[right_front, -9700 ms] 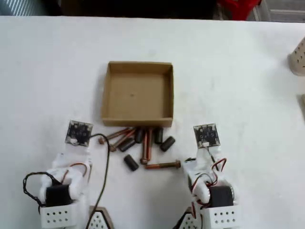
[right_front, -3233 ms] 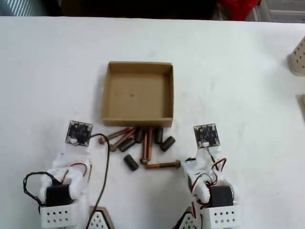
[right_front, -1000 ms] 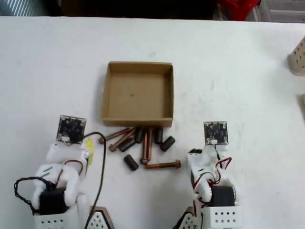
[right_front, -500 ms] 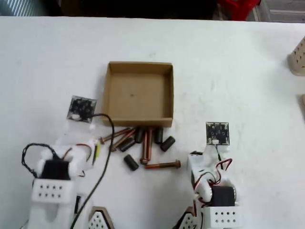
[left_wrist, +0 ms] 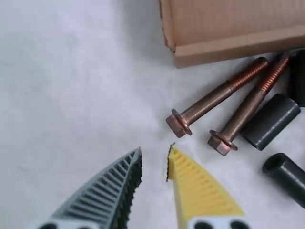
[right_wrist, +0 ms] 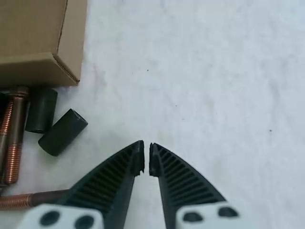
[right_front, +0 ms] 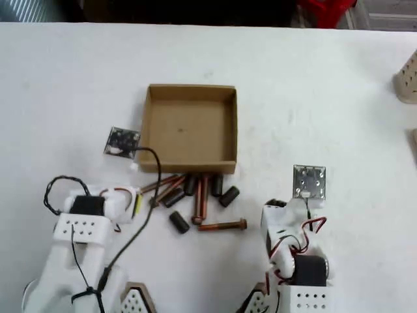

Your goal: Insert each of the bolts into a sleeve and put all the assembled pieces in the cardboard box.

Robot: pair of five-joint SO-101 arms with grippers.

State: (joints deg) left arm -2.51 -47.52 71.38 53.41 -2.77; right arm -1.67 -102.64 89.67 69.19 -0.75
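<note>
Bolts lie just beside the left claw, which is slightly parted.

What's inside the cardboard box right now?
The cardboard box holds nothing: just bare floor, uncovered from above. The bolts and sleeves lie on the table beside its near wall.

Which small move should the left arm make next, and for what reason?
Probably the left gripper should open wider and ease toward the nearest bolt: its fingers stand only slightly apart, just short of that bolt's head, and every bolt lies outside the sleeves.
</note>
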